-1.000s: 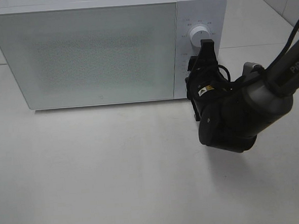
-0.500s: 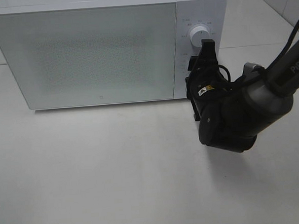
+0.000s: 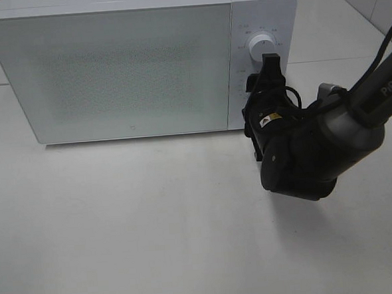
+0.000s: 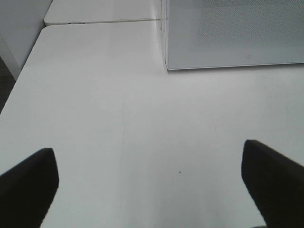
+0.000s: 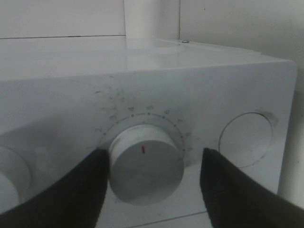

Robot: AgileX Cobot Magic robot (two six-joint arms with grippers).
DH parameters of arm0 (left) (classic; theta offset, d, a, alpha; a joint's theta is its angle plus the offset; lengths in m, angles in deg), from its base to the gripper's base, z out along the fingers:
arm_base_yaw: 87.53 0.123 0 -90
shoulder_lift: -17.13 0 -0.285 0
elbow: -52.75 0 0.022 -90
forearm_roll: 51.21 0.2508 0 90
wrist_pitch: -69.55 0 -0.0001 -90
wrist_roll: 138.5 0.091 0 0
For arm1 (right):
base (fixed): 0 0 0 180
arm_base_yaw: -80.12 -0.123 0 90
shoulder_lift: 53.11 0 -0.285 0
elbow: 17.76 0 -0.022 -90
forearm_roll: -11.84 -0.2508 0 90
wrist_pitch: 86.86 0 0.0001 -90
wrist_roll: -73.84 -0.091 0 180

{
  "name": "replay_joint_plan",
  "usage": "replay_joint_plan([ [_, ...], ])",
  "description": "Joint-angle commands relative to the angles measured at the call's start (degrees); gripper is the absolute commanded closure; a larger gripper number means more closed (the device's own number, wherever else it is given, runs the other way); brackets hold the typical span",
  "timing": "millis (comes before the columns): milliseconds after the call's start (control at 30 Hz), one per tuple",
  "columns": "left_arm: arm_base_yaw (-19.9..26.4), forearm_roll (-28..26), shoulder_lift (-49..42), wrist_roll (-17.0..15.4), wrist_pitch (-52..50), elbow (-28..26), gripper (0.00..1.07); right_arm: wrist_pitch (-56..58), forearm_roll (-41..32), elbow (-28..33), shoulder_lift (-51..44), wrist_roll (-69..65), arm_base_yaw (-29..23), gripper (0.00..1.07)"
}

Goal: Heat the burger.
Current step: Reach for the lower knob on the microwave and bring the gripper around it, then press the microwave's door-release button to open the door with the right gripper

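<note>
The bare white table [image 3: 122,245] is closest to me. The left gripper [image 4: 149,159] hangs low above it with its two dark fingers [image 4: 28,185] spread as wide as they seem to go. There is nothing between them but tabletop, and one lower corner of the microwave [image 3: 124,65] sits a little way ahead.

Further in, the right arm [image 3: 310,160] reaches over the table toward the microwave's control panel [image 3: 255,23], its bulky black wrist angled at the panel. The right gripper [image 3: 270,61] is at the lower knob. In the wrist view its fingers [image 5: 80,190] stand on either side of that round white dial. One is just beside the dial's rim or touching it (I can't tell which). The other stands clear with a gap showing, so the jaws are parted around the knob rather than clamped on it. The small red mark on the dial's face points toward the ring of printed ticks.

Behind that is the microwave, a white box with its door [image 3: 111,72] closed. The door's window is frosted and speckled, and I cannot see through it. The burger doesn't show in any view, so I can't say whether it is inside.
</note>
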State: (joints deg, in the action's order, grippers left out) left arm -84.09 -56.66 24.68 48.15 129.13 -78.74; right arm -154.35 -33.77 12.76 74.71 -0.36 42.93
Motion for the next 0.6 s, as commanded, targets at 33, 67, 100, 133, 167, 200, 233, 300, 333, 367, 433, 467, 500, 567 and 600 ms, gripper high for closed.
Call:
replay_joint_plan([
  [33,0.0,-0.2,-1.4,-0.2,-0.6,0.2,0.07,-7.2,1.5,-1.3,-0.7,1.3,1.6,0.36],
  [67,0.0,-0.2,-1.4,-0.2,-0.6,0.2,0.07,-7.2,1.7,-1.0,-0.7,1.4,1.6,0.35],
  [100,0.0,-0.2,-1.4,-0.2,-0.6,0.2,0.07,-7.3,2.3,-0.5,-0.7,1.9,1.6,0.34],
  [133,0.0,-0.2,-1.4,-0.2,-0.6,0.2,0.07,-7.3,2.3,-0.5,-0.7,1.9,1.6,0.34],
  [167,0.0,-0.2,-1.4,-0.2,-0.6,0.2,0.07,-7.4,3.4,0.3,-0.7,1.9,1.6,0.34],
  [200,0.0,-0.2,-1.4,-0.2,-0.6,0.2,0.07,-7.6,3.7,0.8,-0.7,1.9,1.6,0.34],
  [233,0.0,-0.2,-1.4,-0.2,-0.6,0.2,0.07,-7.6,3.7,0.8,-0.7,1.9,1.6,0.34],
  [300,0.0,-0.2,-1.4,-0.2,-0.6,0.2,0.07,-8.2,4.4,2.4,-1.9,2.1,1.6,0.34],
  [333,0.0,-0.2,-1.4,-0.2,-0.6,0.2,0.07,-8.2,4.4,2.4,-1.9,2.1,1.6,0.34],
  [367,0.0,-0.2,-1.4,-0.2,-0.6,0.2,0.07,-8.8,5.0,3.5,-3.0,2.5,1.6,0.34],
  [433,0.0,-0.2,-1.4,-0.2,-0.6,0.2,0.07,-8.8,5.2,4.1,-3.7,2.8,1.6,0.34],
  [467,0.0,-0.2,-1.4,-0.2,-0.6,0.2,0.07,-8.3,5.8,5.0,-4.5,3.4,1.6,0.35],
  [500,0.0,-0.2,-1.4,-0.2,-0.6,0.2,0.07,-8.3,5.8,5.0,-4.5,3.4,1.6,0.35],
  [567,0.0,-0.2,-1.4,-0.2,-0.6,0.2,0.07,-6.0,7.5,6.8,-5.8,3.4,1.6,0.35],
  [600,0.0,-0.2,-1.4,-0.2,-0.6,0.2,0.07,-6.0,7.5,6.8,-5.8,3.4,1.6,0.35],
])
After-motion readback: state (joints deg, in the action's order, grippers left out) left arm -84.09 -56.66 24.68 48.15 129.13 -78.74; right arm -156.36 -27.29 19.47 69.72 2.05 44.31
